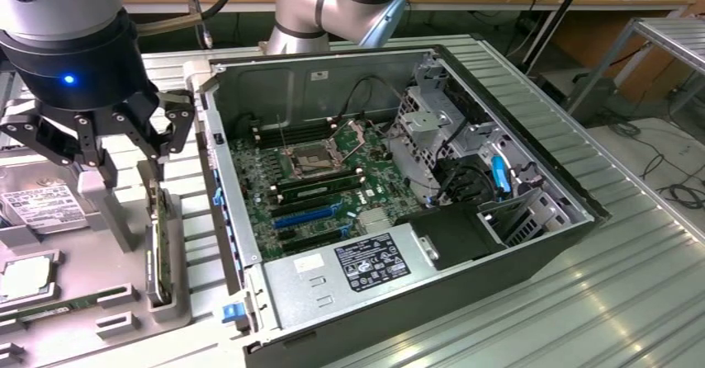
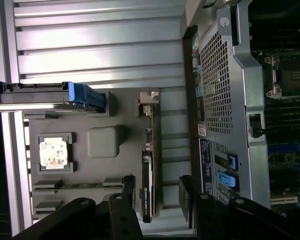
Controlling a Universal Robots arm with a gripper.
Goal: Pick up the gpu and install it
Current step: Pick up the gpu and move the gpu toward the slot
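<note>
Gripper (image 1: 130, 166) (image 2: 157, 181): fingers spread wide, nothing pinched between them. It hangs over the grey parts tray, above the near end of the gpu. In the wrist view one finger (image 2: 128, 192) stands on each side of the card, with a gap on both sides.

Table (image 1: 617, 302): ribbed metal surface; it carries both the case and the tray.

Computer case (image 1: 551, 244): black tower lying on its side with the side panel off, interior exposed. It sits just beside the tray, on the exterior view's right.

Parts tray (image 1: 121, 331) (image 2: 105, 142): grey moulded fixture with several slots and pockets, on the exterior view's left of the case.

Motherboard (image 1: 319, 178): green, mounted on the case floor, with blue and black expansion slots towards the near end.

Power supply (image 1: 352, 269): silver box with a black label, in the near corner of the case.

Hard drive (image 1: 44, 207) (image 2: 40, 95): silver box with a white label, resting in the tray on the side of the gripper away from the case; blue rails show on it in the wrist view.

The gpu (image 1: 161, 244) (image 2: 147, 170): not yet picked up. It stands on its long edge in a narrow tray slot, between the tray's centre block and the case wall, silver bracket end pointing away from the gripper.

Processor chip (image 1: 28, 277) (image 2: 53, 152): lies flat in a square tray pocket.

Memory stick (image 1: 55, 310): green, stands on its long edge towards the tray's near edge.
</note>
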